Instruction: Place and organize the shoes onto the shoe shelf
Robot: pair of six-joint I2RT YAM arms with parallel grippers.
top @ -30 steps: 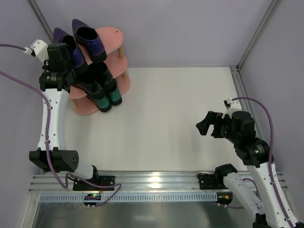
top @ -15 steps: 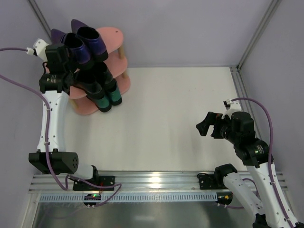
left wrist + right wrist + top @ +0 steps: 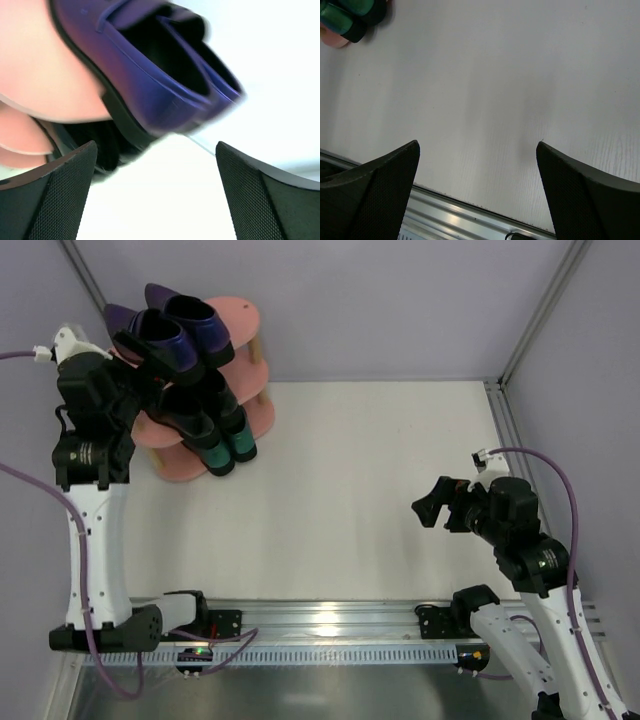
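Note:
The pink shoe shelf (image 3: 240, 315) stands at the far left. Two purple shoes (image 3: 150, 335) (image 3: 150, 75) lie on its top board, their heels overhanging the near edge. A black pair (image 3: 200, 410) sits on the middle board and a teal-green pair (image 3: 228, 450) (image 3: 342, 15) on the bottom one. My left gripper (image 3: 128, 380) (image 3: 155, 200) is open just short of the purple heels, with nothing between its fingers. My right gripper (image 3: 435, 505) (image 3: 477, 195) hangs open and empty over the bare table at the right.
The shelf's top board (image 3: 40, 75) fills the upper left of the left wrist view, with a black shoe (image 3: 95, 145) beneath it. Grey walls close the far and left sides. An aluminium rail (image 3: 320, 625) runs along the near edge.
My left gripper has opened, let go of the left purple shoe and risen. The shoe stays on the top board. The right arm has not moved.

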